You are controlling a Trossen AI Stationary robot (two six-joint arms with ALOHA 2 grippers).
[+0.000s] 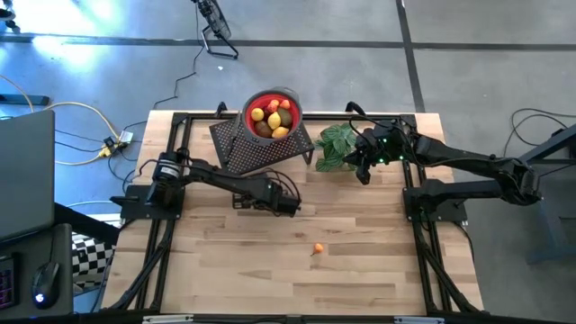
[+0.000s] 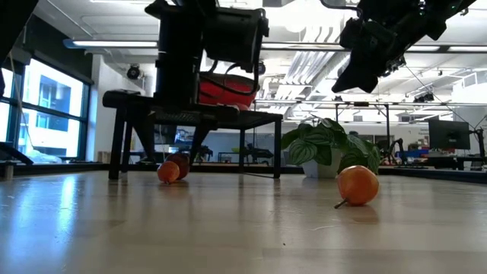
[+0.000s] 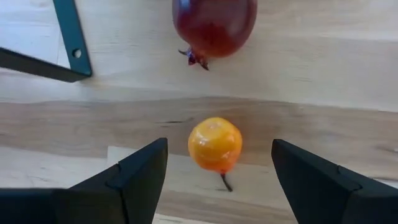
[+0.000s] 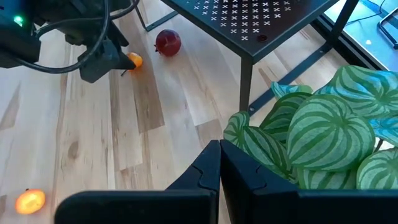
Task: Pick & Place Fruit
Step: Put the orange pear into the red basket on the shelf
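Note:
A small orange fruit (image 3: 215, 144) lies on the wooden table between the fingers of my open left gripper (image 3: 217, 158), which points down over it (image 1: 290, 206) without touching it. A dark red fruit (image 3: 214, 25) lies just beyond it, near the black stand's leg (image 3: 71, 43). A second orange fruit (image 1: 318, 249) lies alone nearer the table's front. A red bowl (image 1: 270, 115) holding several fruits stands on the perforated black stand (image 1: 261, 148). My right gripper (image 4: 219, 163) is shut and holds nothing; it hangs above the leafy plant (image 1: 335, 146) at the far right.
The stand's legs (image 2: 118, 144) rise just behind the left gripper. The potted plant (image 2: 327, 152) stands to the stand's right. Bare wood lies across the table's near half around the lone orange fruit (image 2: 358, 185). A laptop and cables are off the table's left side.

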